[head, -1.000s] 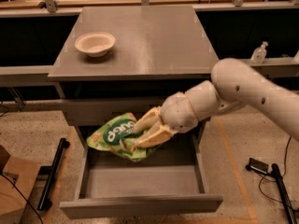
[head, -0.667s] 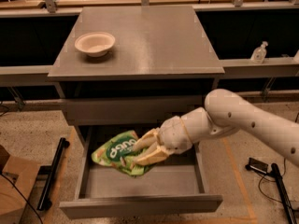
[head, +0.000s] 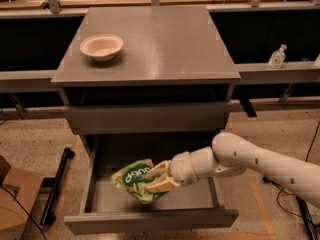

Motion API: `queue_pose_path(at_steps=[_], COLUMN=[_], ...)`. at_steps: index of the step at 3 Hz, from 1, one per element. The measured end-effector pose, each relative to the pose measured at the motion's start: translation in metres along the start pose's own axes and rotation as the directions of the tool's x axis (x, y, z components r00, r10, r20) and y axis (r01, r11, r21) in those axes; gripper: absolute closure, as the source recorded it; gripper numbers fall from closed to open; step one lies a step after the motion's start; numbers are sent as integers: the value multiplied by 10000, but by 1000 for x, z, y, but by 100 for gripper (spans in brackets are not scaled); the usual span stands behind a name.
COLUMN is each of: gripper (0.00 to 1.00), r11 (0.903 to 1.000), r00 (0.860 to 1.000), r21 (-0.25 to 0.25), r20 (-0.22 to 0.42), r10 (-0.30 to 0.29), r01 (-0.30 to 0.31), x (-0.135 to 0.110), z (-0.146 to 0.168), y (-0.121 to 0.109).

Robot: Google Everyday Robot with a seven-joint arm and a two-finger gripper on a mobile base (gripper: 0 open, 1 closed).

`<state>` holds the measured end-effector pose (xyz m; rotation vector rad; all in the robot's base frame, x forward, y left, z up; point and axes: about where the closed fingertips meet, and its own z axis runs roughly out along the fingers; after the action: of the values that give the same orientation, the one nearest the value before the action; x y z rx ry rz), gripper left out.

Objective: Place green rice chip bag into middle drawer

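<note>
The green rice chip bag [head: 132,178] is a crinkly bright-green pouch with white lettering, held inside the open middle drawer [head: 150,220]. My gripper [head: 156,178] is shut on the bag's right side, its pale fingers [head: 159,185] clamped over it. The bag hangs low over the left part of the drawer's grey floor. I cannot tell whether it touches the floor. My white arm [head: 260,164] reaches in from the right, over the drawer's right wall.
A cream round bowl [head: 101,46] sits on the grey cabinet top [head: 165,44]. The top drawer front [head: 147,118] is shut above the open one. A clear bottle [head: 276,57] stands on a ledge at right. Black rods and cables lie on the speckled floor.
My gripper and the green bag have moved down, deeper into the open drawer. The arm has lowered with them.
</note>
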<state>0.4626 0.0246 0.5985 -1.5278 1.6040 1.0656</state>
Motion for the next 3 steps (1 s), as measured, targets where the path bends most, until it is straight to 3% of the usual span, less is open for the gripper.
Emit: queue_pose_path(at_steps=[1, 2, 3], gripper=[84, 61, 37], r11=[9956, 9874, 9792], r00=[9974, 9923, 9850], r21=[647, 1085, 1753], r20=[306, 587, 1555], r10=[660, 1092, 749], r01=[-678, -1150, -1022], x=[50, 81, 81], z=[4, 5, -4], y=[-25, -41, -69])
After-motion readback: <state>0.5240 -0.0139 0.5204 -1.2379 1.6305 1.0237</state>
